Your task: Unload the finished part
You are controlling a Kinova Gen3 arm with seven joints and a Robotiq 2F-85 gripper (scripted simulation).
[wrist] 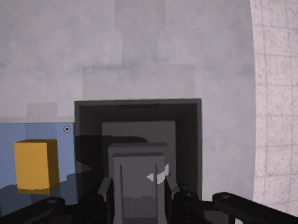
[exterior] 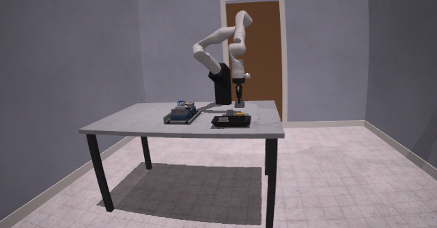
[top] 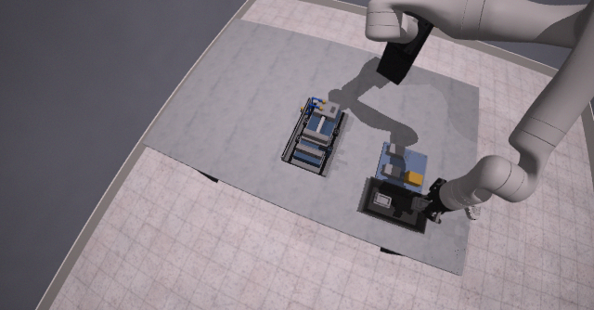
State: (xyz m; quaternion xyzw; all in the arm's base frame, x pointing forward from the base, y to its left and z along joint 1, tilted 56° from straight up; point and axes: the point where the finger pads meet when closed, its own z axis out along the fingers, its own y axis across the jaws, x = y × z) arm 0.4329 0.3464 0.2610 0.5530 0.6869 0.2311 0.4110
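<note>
My gripper (top: 426, 205) is shut on a grey block (top: 419, 204), the finished part, and holds it above the right end of the black outfeed tray (top: 393, 204). In the side view the block (exterior: 240, 104) hangs a little above the tray (exterior: 231, 121). In the wrist view the block (wrist: 140, 185) sits between my fingers, with the tray (wrist: 139, 137) below it. Another pocketed block (top: 382, 200) lies in the tray's left part. The blue vise (top: 314, 135) stands at the middle of the table, well to the left of my gripper.
A blue mat (top: 403, 162) behind the tray carries two grey blocks and a yellow block (top: 414, 178), which also shows in the wrist view (wrist: 36, 164). The arm's black base (top: 400, 61) stands at the back of the table. The table's right edge is close to the tray.
</note>
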